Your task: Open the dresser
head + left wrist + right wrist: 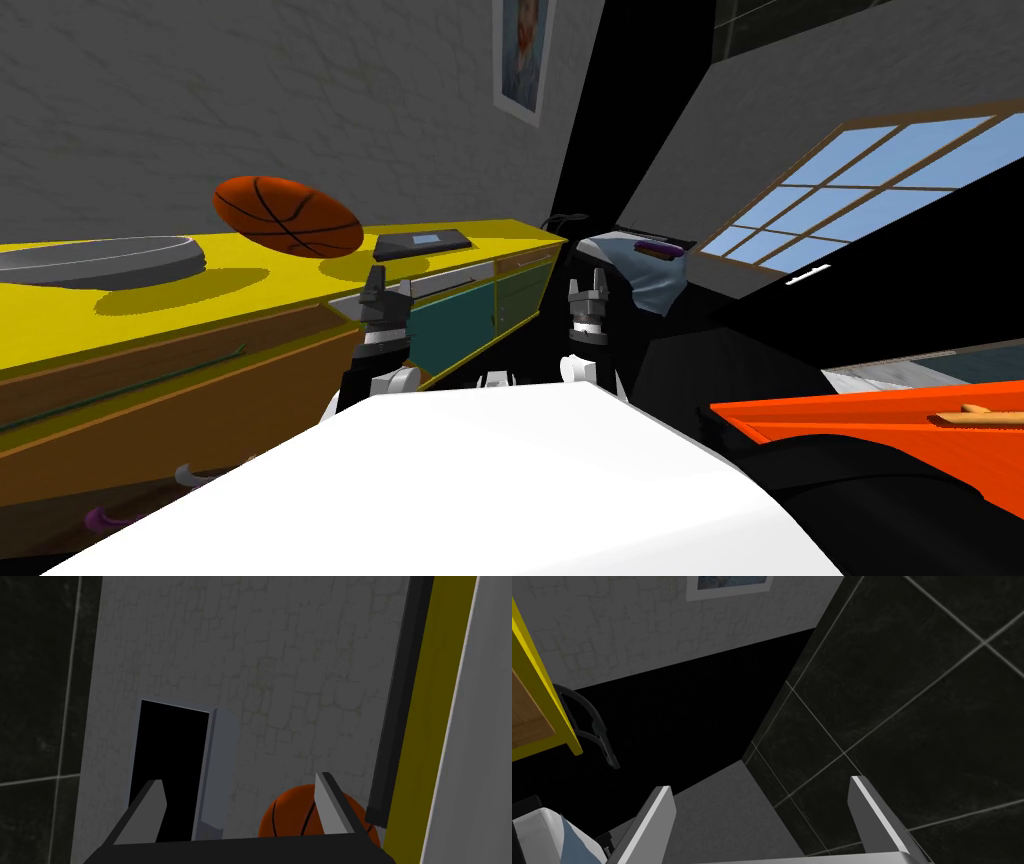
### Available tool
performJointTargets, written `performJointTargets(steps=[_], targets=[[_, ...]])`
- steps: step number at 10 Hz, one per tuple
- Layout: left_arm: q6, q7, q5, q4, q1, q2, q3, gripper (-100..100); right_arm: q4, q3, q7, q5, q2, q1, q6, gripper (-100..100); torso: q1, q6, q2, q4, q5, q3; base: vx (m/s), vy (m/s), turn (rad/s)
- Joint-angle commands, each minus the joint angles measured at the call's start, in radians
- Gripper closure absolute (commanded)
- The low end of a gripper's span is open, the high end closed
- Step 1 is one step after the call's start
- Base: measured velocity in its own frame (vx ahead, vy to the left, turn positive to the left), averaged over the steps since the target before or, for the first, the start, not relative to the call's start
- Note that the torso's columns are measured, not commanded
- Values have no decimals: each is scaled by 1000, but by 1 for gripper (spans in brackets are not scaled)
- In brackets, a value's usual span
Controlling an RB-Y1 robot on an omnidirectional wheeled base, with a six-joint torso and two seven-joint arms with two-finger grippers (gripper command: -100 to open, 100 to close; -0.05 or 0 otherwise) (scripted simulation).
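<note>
Head view, dresser point(270, 285): long, yellow top, wood and teal fronts, running along our left side.
Grey dish point(100, 262): on the dresser top, near end.
Basketball point(288, 216): on the dresser top, middle.
Black flat device point(422, 243): on the dresser top, far end.
Left gripper point(388, 285): just in front of the dresser's teal fronts, jaws wide, holding nothing.
Right gripper point(588, 282): short of the dresser's far end, jaws wide, empty.
Progress: we judge it barely begun; fronts look shut, nothing gripped; left to do: reach a handle, close on it, pull.
</note>
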Motion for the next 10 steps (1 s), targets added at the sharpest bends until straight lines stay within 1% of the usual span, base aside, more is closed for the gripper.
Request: performJointTargets(steps=[1,2,5,7,8,9,10], targets=[[-2,-2,0,15,-5,36,1,-100,0,0,0,0,0,0,0,0,0,0,74,74,0,-148,10,-12,2],[-3,-3,0,31,-11,60,1,-100,0,0,0,0,0,0,0,0,0,0,107,107,0,-217,13,-27,4],[-11,-11,0,105,-37,118,3,-100,1,0,0,0,0,0,0,0,-1,0,119,120,0,-242,25,-43,7],[-19,-18,0,167,-61,141,6,-100,1,0,0,0,0,0,0,0,-1,0,120,120,0,-242,40,-63,8],[-19,-18,0,172,-61,141,6,-100,0,0,0,0,0,0,0,0,0,0,120,121,0,-242,20,-43,3],[-23,-22,0,210,-74,149,7,-100,1,0,0,0,0,0,0,0,1,0,121,121,0,-241,19,-44,3],[-28,-26,0,233,-89,155,8,-100,1,0,0,0,0,0,0,0,1,0,121,121,0,-241,25,-75,9]])
